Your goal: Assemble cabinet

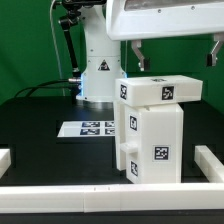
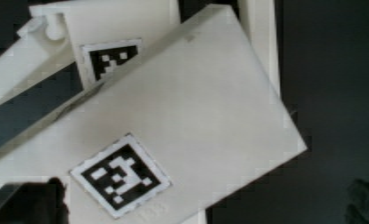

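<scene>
Overhead, arm reaching down above the cabinet [image 1: 152, 130], fingers [image 1: 137, 57] just over its top block, gripper open

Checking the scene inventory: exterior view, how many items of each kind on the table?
Cabinet, white stacked body with a block on top: 1
Marker board, flat tag sheet: 1
White rails at the table edges: 3 visible
Robot base: 1
Total: 6
</scene>
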You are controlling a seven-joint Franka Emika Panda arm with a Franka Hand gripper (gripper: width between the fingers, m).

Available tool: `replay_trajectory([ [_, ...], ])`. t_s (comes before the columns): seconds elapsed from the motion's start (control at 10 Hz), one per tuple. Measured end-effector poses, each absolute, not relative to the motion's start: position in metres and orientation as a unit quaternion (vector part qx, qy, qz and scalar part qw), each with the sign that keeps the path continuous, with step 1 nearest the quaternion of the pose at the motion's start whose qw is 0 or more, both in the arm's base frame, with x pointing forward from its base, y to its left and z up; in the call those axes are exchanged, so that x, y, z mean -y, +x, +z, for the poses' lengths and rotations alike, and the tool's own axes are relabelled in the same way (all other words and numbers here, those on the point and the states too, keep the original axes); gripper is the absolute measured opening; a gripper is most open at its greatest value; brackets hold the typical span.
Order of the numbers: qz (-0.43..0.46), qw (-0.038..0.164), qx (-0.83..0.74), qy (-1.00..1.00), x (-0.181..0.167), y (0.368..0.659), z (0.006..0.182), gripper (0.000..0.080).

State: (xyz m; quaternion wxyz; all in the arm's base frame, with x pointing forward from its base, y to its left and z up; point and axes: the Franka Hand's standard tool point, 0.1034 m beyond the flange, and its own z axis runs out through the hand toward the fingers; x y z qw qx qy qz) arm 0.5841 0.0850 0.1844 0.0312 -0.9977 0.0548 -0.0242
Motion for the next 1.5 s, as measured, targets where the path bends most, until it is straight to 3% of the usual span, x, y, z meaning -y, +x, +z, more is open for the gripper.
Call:
replay_trajectory([
  [0.4, -0.028, 0.026, 0.087, -0.995, -0.083, 0.584, 0.184, 0.0796],
  [0.9, -0.026, 0.015, 0.394, -0.919, -0.076, 0.581, 0.183, 0.0796],
  [1.1, -0.016, -0.004, 0.500, -0.866, -0.072, 0.577, 0.178, 0.0796],
  [1.5, -0.008, -0.017, 0.618, -0.786, -0.065, 0.578, 0.178, 0.0796],
])
